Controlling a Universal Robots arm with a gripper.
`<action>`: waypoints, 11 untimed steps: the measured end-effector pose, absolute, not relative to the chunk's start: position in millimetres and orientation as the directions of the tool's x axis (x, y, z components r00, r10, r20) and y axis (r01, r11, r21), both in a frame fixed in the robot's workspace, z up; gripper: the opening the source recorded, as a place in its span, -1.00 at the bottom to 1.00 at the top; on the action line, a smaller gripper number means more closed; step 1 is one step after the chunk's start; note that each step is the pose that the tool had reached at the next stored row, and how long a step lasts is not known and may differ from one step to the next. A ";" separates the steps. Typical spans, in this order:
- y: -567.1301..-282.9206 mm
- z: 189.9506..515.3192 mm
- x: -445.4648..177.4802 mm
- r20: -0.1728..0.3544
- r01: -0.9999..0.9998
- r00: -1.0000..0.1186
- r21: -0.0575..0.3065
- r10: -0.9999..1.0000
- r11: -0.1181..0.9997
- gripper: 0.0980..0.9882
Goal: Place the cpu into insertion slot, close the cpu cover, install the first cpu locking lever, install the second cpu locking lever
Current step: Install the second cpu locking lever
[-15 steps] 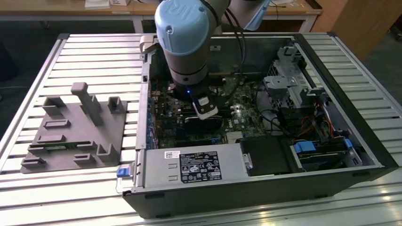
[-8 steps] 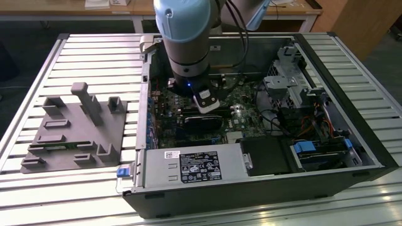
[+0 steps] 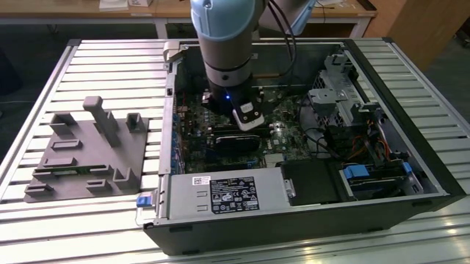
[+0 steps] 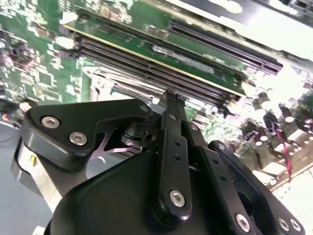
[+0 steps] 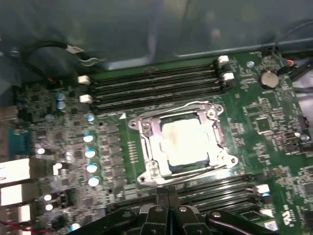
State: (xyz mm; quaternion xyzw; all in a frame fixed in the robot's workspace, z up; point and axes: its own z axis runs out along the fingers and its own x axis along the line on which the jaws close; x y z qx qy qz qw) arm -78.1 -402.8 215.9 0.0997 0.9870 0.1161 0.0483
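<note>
In the first wrist view the cpu (image 5: pixel 183 142), a pale silver square, lies in the socket on the green motherboard (image 5: pixel 264 122). The cpu cover (image 5: pixel 152 143), a silver frame, lies down flat around it. A thin wire lever (image 5: pixel 193 104) runs along one edge of the socket, and I cannot tell whether it is latched. My gripper (image 5: pixel 167 196) is shut with nothing between its black fingers, its tip just off the socket's edge nearest it. The second wrist view has the gripper (image 4: pixel 169 95) pointing at the memory slots beside the socket frame (image 4: pixel 105 81). In the exterior view the gripper (image 3: pixel 249 127) hangs low inside the open computer case (image 3: pixel 309 220).
Rows of black memory slots (image 5: pixel 156 83) flank the socket on two sides. Drive cages and cables (image 3: pixel 353 110) fill the case at the exterior view's right. A power supply (image 3: pixel 220 195) sits at the case front. A grey fixture (image 3: pixel 88 154) stands on the slatted table at the exterior view's left.
</note>
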 end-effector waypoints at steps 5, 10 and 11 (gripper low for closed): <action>-391.3 215.9 -73.2 -0.072 0.186 -0.975 0.239 0.208 0.953 -0.98; -380.1 215.5 -65.4 -0.073 0.186 -0.975 0.237 0.208 0.954 -0.98; -378.9 215.5 -63.2 -0.073 0.186 -0.975 0.236 0.208 0.954 -0.98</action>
